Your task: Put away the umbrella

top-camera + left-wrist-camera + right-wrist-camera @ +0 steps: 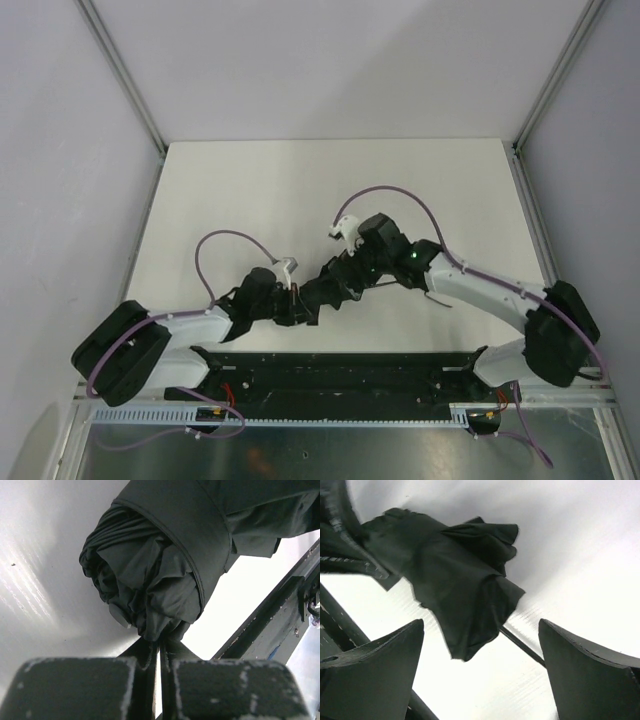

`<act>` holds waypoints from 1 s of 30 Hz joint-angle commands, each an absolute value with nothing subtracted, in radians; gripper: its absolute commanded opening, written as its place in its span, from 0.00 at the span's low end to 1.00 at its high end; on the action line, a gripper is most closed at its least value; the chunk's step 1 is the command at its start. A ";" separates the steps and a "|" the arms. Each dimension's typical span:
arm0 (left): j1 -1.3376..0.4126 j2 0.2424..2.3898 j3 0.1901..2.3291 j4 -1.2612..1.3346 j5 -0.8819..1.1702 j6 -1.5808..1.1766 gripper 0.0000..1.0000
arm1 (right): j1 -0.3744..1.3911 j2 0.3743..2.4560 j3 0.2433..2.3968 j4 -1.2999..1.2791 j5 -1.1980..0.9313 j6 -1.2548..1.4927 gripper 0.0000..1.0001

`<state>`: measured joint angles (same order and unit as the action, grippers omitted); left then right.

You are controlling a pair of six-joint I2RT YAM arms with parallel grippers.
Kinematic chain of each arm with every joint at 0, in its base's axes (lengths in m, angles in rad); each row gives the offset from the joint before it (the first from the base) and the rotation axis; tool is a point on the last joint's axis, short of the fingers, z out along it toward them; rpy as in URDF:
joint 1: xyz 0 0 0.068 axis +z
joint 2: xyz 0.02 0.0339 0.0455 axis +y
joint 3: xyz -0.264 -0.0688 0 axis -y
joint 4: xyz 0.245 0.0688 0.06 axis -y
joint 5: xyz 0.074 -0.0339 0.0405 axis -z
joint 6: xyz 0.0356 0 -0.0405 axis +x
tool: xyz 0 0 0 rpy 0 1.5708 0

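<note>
The black umbrella [325, 290] lies folded into a bundle on the white table [300, 190], between my two grippers. In the left wrist view the umbrella [155, 570] is a crumpled roll with a fabric band round it. My left gripper [160, 647] is shut on a fold of fabric at its near end. In the top view the left gripper [299, 306] is at the bundle's left end. My right gripper [481, 624] is open above a loose black flap of the umbrella [465, 590], touching nothing. It sits at the bundle's right end [350, 272].
The black base rail [340, 370] runs along the near edge and also shows in the left wrist view [265, 620]. Grey walls with metal posts [120, 70] close in the table on three sides. The umbrella's thin dark shaft sticks out of the bundle under the right gripper.
</note>
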<state>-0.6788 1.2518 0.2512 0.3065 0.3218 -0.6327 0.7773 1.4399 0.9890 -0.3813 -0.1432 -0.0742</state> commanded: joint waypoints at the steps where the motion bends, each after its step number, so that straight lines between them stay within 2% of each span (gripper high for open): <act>1: -0.686 1.280 0.288 0.304 0.328 -0.629 0.00 | 0.954 1.319 0.977 -0.389 0.150 -0.363 0.99; 5: -0.685 1.308 0.295 0.312 0.341 -0.618 0.00 | 1.118 1.258 0.884 -0.284 0.242 -0.584 0.99; 8: -0.684 1.325 0.290 0.332 0.352 -0.614 0.00 | 1.187 1.313 0.851 -0.204 0.320 -0.689 0.99; 13: -0.667 1.337 0.272 0.373 0.386 -0.618 0.00 | 1.190 1.442 0.810 -0.069 0.359 -0.837 0.97; 22: -0.630 1.329 0.249 0.408 0.422 -0.618 0.00 | 1.080 1.645 0.823 -0.011 0.225 -0.884 0.78; 24: -0.627 1.325 0.246 0.416 0.430 -0.618 0.00 | 1.055 1.700 0.846 -0.010 0.189 -0.864 0.68; 27: -0.621 1.309 0.240 0.425 0.441 -0.619 0.00 | 1.022 1.777 0.880 -0.023 0.123 -0.832 0.42; 30: -0.614 1.285 0.232 0.430 0.452 -0.618 0.00 | 1.000 1.864 0.925 -0.069 0.051 -0.795 0.28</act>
<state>-0.6254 1.3205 0.2516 0.3954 0.4198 -0.6300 1.0332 1.7386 0.8867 -0.0044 0.2020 -0.8627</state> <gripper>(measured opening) 0.003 0.383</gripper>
